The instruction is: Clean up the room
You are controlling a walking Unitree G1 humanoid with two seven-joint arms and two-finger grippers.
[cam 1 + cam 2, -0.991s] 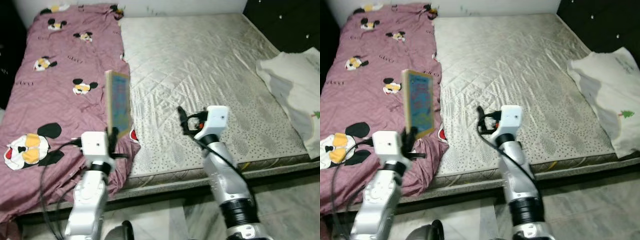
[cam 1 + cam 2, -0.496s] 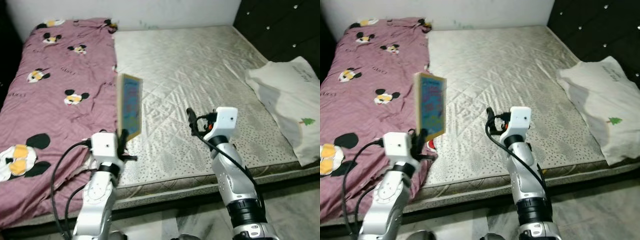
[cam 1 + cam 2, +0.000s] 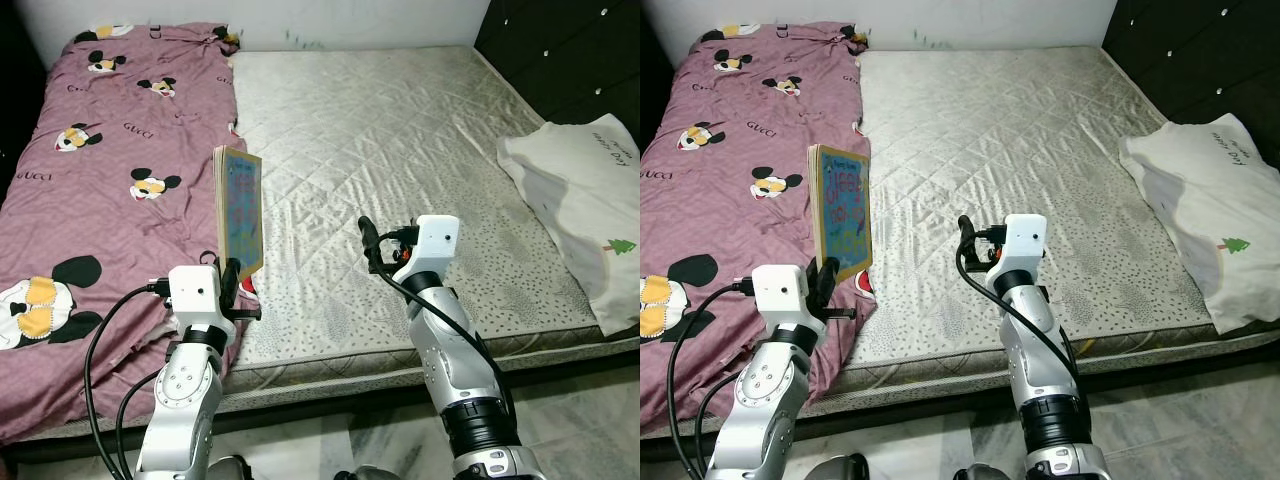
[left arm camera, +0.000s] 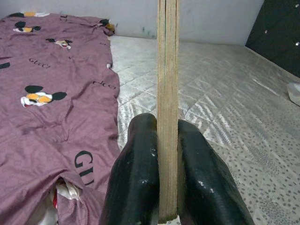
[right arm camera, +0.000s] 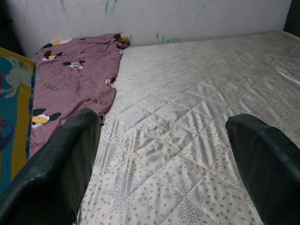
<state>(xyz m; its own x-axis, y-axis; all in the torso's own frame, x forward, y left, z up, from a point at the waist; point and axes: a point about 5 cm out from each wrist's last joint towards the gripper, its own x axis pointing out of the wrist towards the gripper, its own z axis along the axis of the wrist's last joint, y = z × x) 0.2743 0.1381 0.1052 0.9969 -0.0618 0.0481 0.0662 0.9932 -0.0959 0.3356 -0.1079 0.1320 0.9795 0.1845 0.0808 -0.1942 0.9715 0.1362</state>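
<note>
Upright, left gripper (image 4: 167, 187) clamps book (image 3: 240, 208); right gripper (image 5: 164, 154) raised over mattress (image 3: 400, 130), fingers apart.

On the purple Mickey Mouse blanket (image 3: 110, 170) spread over my side of the bed I read "GUCCI" printed several times. The white pillow (image 3: 590, 210) carries small lettering I cannot make out, and so does my book's cover (image 3: 843, 215).

Left claw (image 3: 232, 275) clamped shut, right claw (image 5: 164, 154) spread wide.
</note>
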